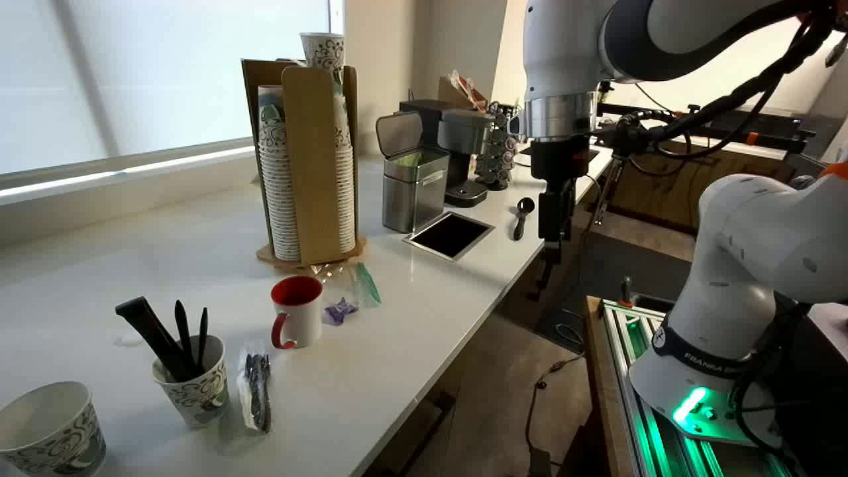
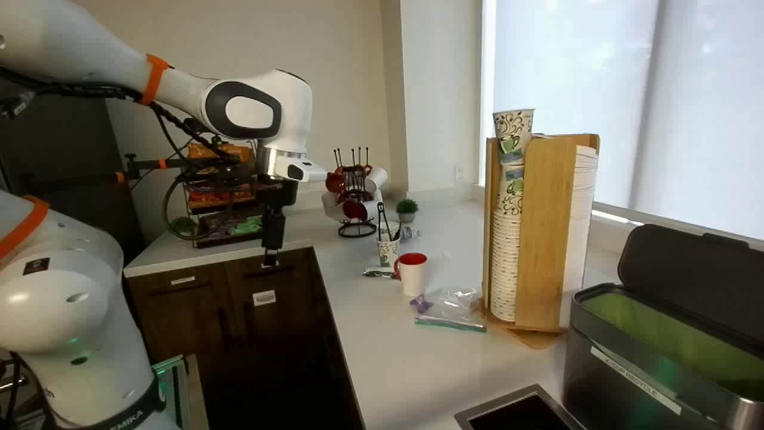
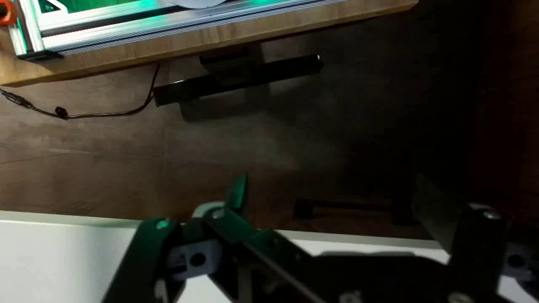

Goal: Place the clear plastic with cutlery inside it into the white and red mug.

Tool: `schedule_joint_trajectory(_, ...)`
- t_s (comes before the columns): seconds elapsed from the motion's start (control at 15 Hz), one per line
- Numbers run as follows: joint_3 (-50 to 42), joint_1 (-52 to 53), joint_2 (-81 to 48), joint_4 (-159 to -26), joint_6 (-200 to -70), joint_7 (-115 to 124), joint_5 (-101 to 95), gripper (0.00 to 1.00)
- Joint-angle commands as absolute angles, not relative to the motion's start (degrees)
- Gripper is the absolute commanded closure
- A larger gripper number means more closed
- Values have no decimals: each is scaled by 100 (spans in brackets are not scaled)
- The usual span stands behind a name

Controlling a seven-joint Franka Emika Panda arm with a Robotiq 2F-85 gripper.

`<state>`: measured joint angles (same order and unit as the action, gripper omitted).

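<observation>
The clear plastic with cutlery lies on the counter, with dark and whitish pieces showing through. It also shows in an exterior view, partly behind the mug's handle. The white and red mug stands upright beside it, red inside, with a red handle; it also shows in an exterior view. My gripper hangs in the air beyond the counter's edge, apart from both things, as an exterior view also shows. In the wrist view my gripper has its fingers wide apart and nothing between them. Neither thing shows there.
A patterned cup of black utensils and another patterned cup stand near the packet. A purple item and a zip bag lie by the mug. A tall cup holder and a metal bin stand behind.
</observation>
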<state>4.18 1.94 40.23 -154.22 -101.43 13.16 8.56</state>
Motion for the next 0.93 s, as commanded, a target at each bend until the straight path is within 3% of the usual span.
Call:
schedule_joint_trajectory(0.0,460,145,4024,-15415,-10131,1290,878,0)
schedule_joint_trajectory(0.4,474,128,4012,-15406,-10110,1372,904,0)
schedule_joint_trajectory(0.53,598,79,3596,-15321,-10646,1577,932,0)
schedule_joint_trajectory(0.67,708,117,3091,-15175,-11297,1682,967,7)
schedule_joint_trajectory(0.87,1063,143,2255,-14926,-12408,2354,945,3)
